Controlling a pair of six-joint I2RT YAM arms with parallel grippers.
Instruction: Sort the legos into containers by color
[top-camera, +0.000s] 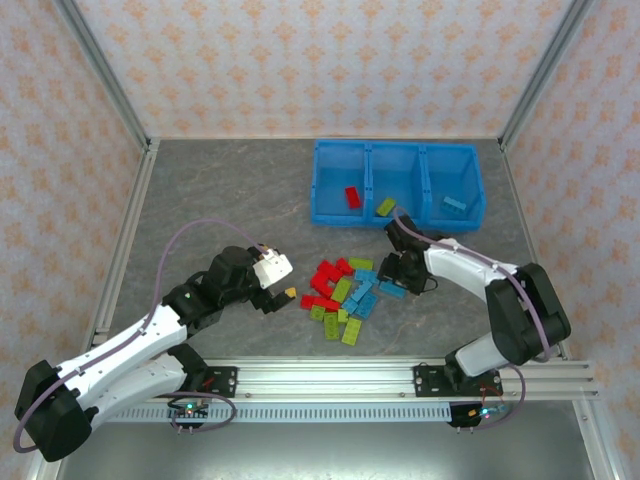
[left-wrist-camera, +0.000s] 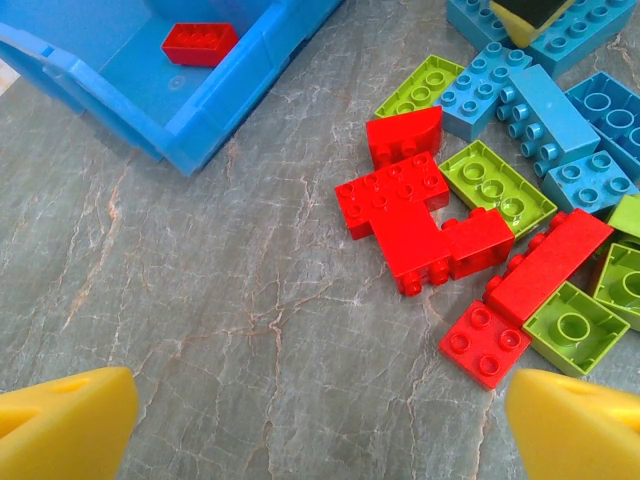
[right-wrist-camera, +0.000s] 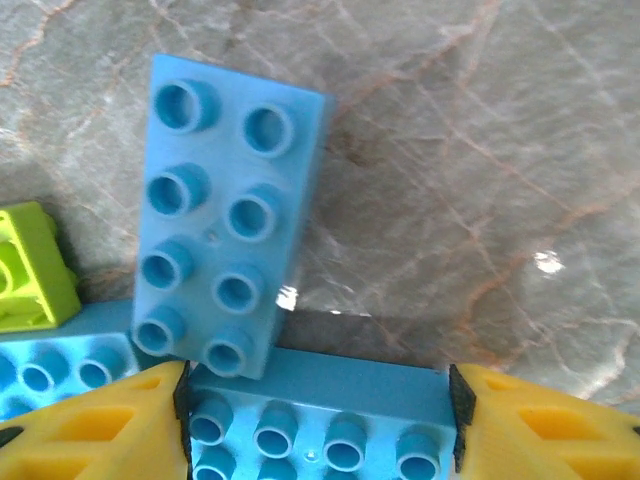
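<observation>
**Right pincer clamps a blue brick, left hangs wide**

The three bright blue open-top plastic bins, joined in a row, sit at the far centre-right of the grey marbled table. The left bin holds one red brick, the middle bin a lime green brick, and the right bin a light blue brick. The other small studded plastic legos, in red, green and light blue, lie in a loose heap mid-table, just near of the bins.

The right gripper is down at the heap's right edge. Its yellow fingers stand at a middling width, with their dark pads against the two ends of a long light blue brick lying in the heap. An eight-stud blue brick touches that brick's side, and a green piece lies close by.

The left gripper hangs over bare table just left of the heap. Its jaws are spread wide and hold nothing, and the pieces nearest it are red.
</observation>
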